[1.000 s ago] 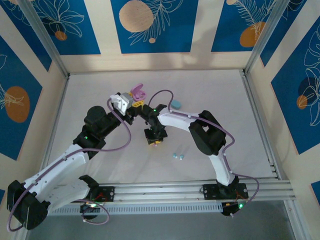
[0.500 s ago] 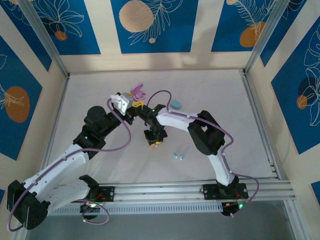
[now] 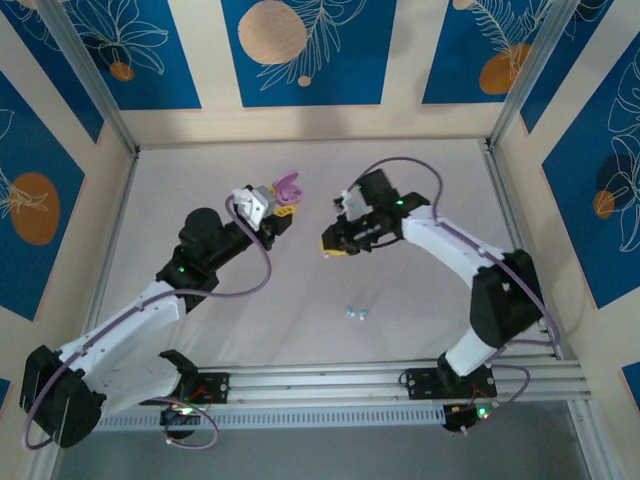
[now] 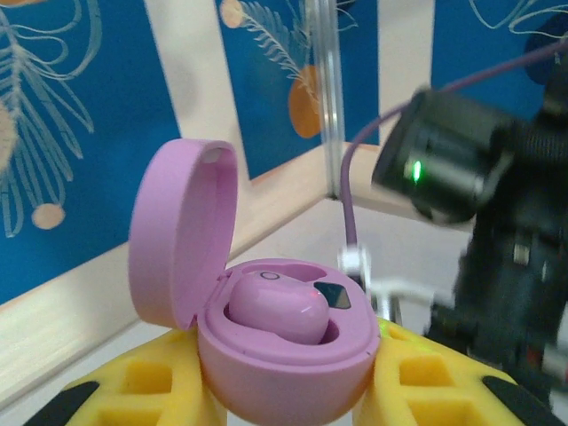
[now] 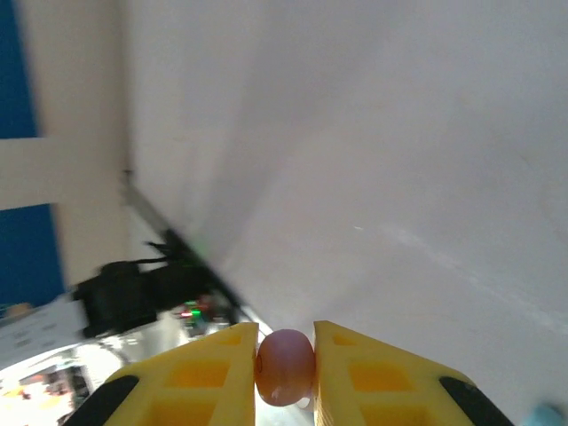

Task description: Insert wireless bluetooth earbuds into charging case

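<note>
1. At the left of the top view, the left gripper (image 3: pixel 285 202) is lifted off the bench (image 3: pixel 200 170). Its yellow fingers (image 4: pixel 151 390) are closed narrowly around the base of the pink case (image 4: pixel 275 355).
2. In the left wrist view, the case stands upright with its lid (image 4: pixel 182 235) swung open to the left, so the cavity faces up. The seated pink earbud (image 4: pixel 275 309) fills one seat. A dark patch on the right may be the empty seat, but I cannot tell for sure.
3. Further right in the top view, the right gripper (image 3: pixel 333 248) hangs near the case without touching it. It sits a little nearer the arm bases, with bare bench showing between the two.
4. In the right wrist view, this gripper is pinched onto the loose pink earbud (image 5: pixel 285 366). The bud is gripped between the two yellow fingers (image 5: pixel 209 373), with its rounded end poking out past them.
5. Judged from here, the case lies to the left of the held bud and slightly farther back. The right arm is the one to close that gap, bringing the bud above the open mouth and then down into it. The open lid on the far left side should not block that approach.
6. On the bench near the arm bases, to the right, the teal earbuds (image 3: pixel 356 313) lie loose as a pair, well apart from both grippers.
</note>
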Robot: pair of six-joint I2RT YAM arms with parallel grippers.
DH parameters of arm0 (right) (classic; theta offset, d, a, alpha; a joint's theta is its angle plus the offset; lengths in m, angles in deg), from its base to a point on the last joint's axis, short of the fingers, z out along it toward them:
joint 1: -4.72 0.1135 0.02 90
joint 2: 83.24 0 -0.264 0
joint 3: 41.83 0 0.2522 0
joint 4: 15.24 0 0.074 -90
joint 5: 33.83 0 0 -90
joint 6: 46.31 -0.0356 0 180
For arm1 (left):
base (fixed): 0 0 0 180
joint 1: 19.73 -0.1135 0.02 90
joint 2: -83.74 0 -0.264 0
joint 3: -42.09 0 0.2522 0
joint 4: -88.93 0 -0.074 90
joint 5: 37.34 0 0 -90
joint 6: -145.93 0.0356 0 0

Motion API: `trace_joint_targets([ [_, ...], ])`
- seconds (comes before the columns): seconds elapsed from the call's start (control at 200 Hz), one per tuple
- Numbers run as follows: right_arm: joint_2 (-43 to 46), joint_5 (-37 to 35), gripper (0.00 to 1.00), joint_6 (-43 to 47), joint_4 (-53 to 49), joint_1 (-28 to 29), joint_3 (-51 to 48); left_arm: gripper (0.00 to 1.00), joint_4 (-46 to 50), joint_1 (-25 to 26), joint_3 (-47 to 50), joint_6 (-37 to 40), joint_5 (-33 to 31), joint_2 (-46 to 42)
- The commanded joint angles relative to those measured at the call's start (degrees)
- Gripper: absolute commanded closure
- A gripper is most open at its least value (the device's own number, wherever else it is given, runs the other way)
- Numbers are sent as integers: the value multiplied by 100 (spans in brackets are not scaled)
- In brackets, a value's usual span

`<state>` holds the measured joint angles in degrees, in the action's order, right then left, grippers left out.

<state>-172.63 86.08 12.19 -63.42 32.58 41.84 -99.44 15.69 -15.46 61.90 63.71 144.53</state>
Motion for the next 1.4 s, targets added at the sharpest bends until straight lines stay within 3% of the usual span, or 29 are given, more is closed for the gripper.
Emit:
trace_joint_targets([
  [0.0, 555, 1518, 79, 88, 118, -380, -272, 76, -442, 19, -171, -113, 537, 192],
  [0.185, 1392, 2484, 79, -120, 245, -1266, -464, 76, -796, 28, -253, -105, 1297, 669],
  [0.375, 1772, 2735, 79, -41, 9, -1554, -187, 76, -1470, 74, -254, -224, 2098, 1174],
  [0.945, 1520, 1953, 79, -200, 336, -1275, 305, 76, -1761, 269, -471, -233, 2703, 1685],
  [1.396, 1281, 1818, 79, -394, 765, -1153, 392, 76, -1582, 323, -595, -246, 2784, 1701],
])
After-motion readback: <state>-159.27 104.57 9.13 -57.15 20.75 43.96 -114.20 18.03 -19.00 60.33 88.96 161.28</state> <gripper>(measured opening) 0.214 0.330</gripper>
